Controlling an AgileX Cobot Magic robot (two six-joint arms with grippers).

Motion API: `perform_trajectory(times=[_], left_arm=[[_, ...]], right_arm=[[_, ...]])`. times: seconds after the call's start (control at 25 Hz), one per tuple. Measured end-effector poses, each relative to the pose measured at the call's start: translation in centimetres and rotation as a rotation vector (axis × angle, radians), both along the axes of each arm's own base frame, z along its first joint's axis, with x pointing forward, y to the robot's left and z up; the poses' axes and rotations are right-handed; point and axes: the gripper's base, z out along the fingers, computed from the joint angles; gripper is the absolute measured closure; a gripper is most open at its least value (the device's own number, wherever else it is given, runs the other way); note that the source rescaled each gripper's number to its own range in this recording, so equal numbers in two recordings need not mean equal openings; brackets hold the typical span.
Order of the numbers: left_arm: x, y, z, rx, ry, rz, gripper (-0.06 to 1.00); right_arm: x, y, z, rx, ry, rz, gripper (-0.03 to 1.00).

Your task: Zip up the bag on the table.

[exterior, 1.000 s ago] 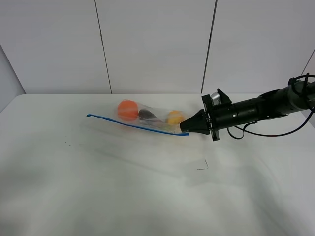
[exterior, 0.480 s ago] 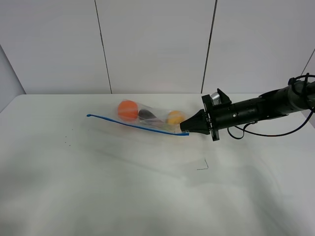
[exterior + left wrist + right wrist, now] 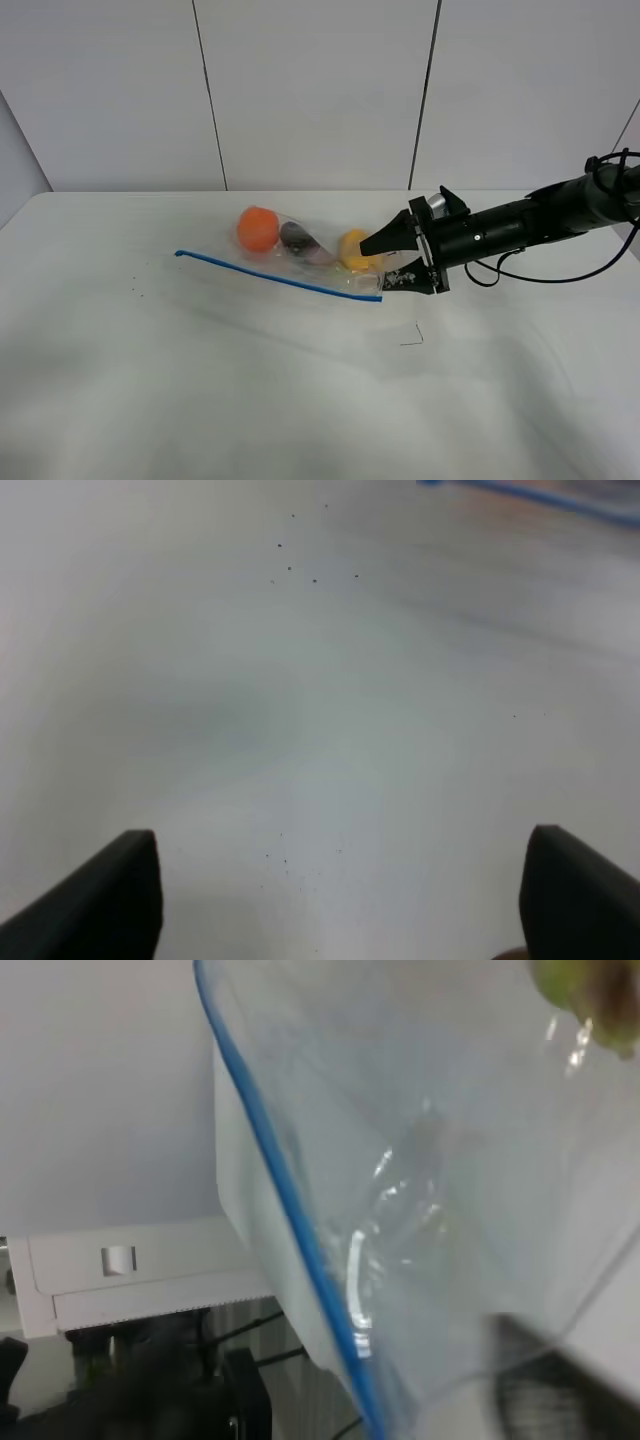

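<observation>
The clear plastic bag (image 3: 310, 255) lies on the white table (image 3: 300, 400), back centre. An orange (image 3: 258, 228), a dark eggplant (image 3: 297, 237) and a yellow pear (image 3: 354, 249) show through it. Its blue zipper strip (image 3: 280, 276) runs along the near edge. My right gripper (image 3: 378, 266) is open, its jaws spread around the bag's right end beside the pear. The right wrist view shows the clear plastic (image 3: 430, 1160) and the blue strip (image 3: 290, 1210) close up. My left gripper (image 3: 340, 885) is open over bare table, out of the high view, with the strip (image 3: 540, 495) far off.
A small dark mark (image 3: 412, 338) lies on the table in front of the right gripper. Tiny dark specks (image 3: 135, 291) dot the left side. A grey panelled wall (image 3: 320, 90) stands behind the table's far edge. The right arm's cable (image 3: 560, 272) hangs at the right.
My right gripper has gone from shut on the bag's right end to open. The zipper strip's right end has dropped lower and the fruit has shifted slightly.
</observation>
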Motion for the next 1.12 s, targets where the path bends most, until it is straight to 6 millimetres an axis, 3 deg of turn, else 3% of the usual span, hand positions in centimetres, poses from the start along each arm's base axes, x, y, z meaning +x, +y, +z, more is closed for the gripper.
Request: perform_trajectory(times=[0.2,0.4,0.56,0.76,1.12], left_arm=[[0.0,0.0,0.0,-0.001,0.000,0.000,-0.05],[0.0,0.0,0.0,-0.001,0.000,0.000,-0.05],[0.0,0.0,0.0,-0.001,0.000,0.000,-0.05],[0.0,0.0,0.0,-0.001,0.000,0.000,-0.05],[0.0,0.0,0.0,-0.001,0.000,0.000,-0.05]], right_arm=[[-0.1,-0.7,3.0,-0.155,-0.040,0.103,-0.02],[1.1,-2.1,9.0,-0.559,-0.178,0.196,-0.03],[2.0,-3.7,12.6,-0.882,-0.232,0.145,-0.03],[2.1,-5.3,14.7,-1.003,-0.246,0.053,-0.03],[2.1,-10.5,15.3,-1.045,-0.204,-0.055,-0.03]])
